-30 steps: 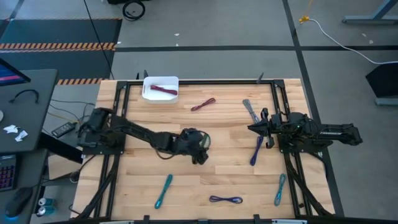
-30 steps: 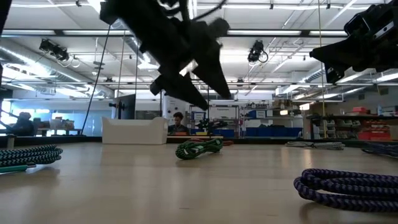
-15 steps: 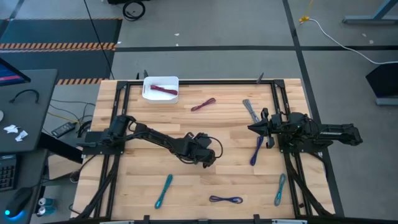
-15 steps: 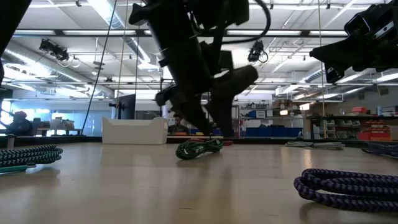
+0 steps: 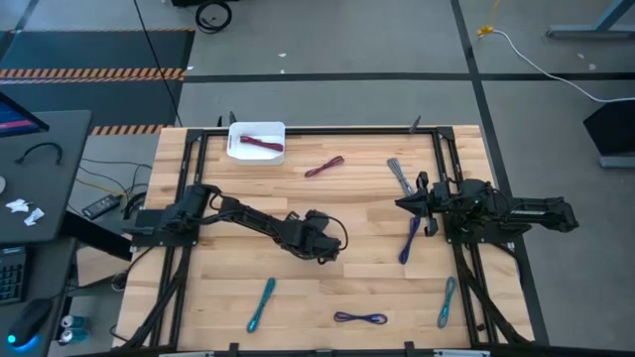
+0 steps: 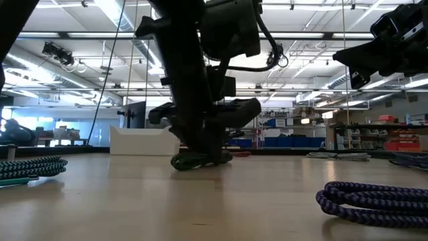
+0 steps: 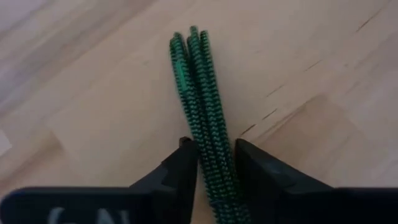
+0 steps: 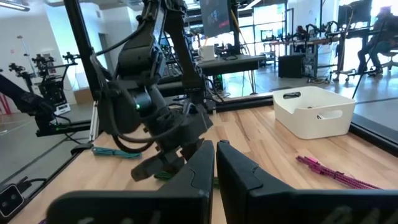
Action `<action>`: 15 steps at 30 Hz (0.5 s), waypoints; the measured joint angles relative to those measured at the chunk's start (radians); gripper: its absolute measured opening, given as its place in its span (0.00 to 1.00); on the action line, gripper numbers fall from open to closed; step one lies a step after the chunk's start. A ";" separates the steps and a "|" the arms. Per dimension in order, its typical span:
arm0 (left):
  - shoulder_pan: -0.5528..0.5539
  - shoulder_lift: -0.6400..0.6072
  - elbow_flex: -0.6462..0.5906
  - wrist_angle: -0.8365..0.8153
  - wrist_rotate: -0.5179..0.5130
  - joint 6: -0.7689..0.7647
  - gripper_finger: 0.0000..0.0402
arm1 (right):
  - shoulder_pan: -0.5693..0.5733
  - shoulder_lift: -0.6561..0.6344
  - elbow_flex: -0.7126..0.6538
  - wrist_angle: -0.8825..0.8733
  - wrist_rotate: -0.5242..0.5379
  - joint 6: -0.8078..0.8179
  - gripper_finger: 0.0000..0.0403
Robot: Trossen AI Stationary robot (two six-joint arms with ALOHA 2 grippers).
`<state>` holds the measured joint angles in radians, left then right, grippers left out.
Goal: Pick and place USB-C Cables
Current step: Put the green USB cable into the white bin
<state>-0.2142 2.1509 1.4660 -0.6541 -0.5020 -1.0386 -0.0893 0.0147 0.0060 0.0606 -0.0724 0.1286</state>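
Note:
A green USB-C cable bundle (image 7: 198, 87) lies on the wooden table near its middle, low in front of the white bin in the low view (image 6: 198, 161). My left gripper (image 5: 322, 248) is down on it, its two fingers closed against the bundle's sides. My right gripper (image 5: 411, 205) hovers shut and holds nothing above the table's right part, beside a purple cable (image 5: 409, 241). The high view hides the green cable under the left gripper. My left gripper pinches the green bundle's strands (image 7: 210, 158) between its two fingers (image 7: 183, 165), one on each long side. The fingers come from above, slanting down. The bundle lies flat on the table, and its looped end (image 7: 186, 40) reaches out past the fingertips.
A white bin (image 5: 238, 149) at the far left holds a maroon cable (image 5: 261, 145). Loose cables lie about: maroon (image 5: 323, 167), grey (image 5: 399, 176), teal (image 5: 261, 303), purple (image 5: 359, 318), light blue (image 5: 446, 301). Black frame rails (image 5: 298, 130) edge the table.
My left gripper has come down onto the green cable, shifting a little toward the table's near right, and its wide-open fingers have closed in on the bundle. The cable has shifted slightly to the left in the low view. My right arm has kept still.

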 joint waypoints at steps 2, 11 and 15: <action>-0.002 0.005 0.002 -0.008 -0.003 0.001 0.23 | 0.000 0.000 0.000 0.000 0.000 0.000 0.06; -0.002 -0.032 -0.002 -0.112 0.095 0.167 0.05 | 0.000 0.000 0.000 0.014 0.000 0.000 0.06; 0.016 -0.107 -0.007 -0.290 0.115 0.291 0.05 | 0.000 0.000 0.000 0.020 0.000 0.000 0.06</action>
<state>-0.1986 2.0437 1.4593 -0.9440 -0.3872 -0.7478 -0.0891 0.0143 0.0063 0.0809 -0.0727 0.1284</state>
